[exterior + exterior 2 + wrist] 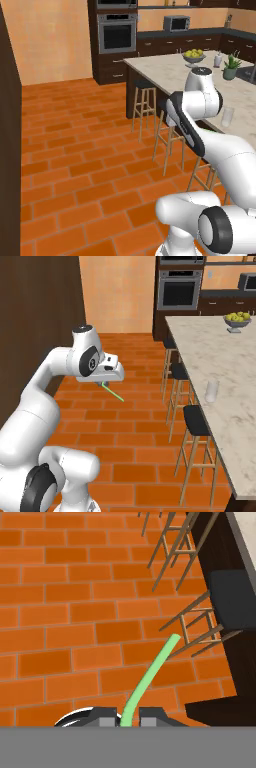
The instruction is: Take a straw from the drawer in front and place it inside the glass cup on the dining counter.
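Observation:
My gripper is shut on the light green straw, which juts out from between the fingertips over the brick floor. In the right base view the straw slants down to the right below the hand. The clear glass cup stands on the beige marble dining counter, near its edge and well to the right of the hand. From the left base camera the glass cup appears just right of the arm's elbow. The drawer is out of view.
Wooden bar stools with dark seats line the counter's near side between the hand and the cup. A bowl of fruit and a potted plant sit farther along the counter. A dark cabinet wall stands to the left.

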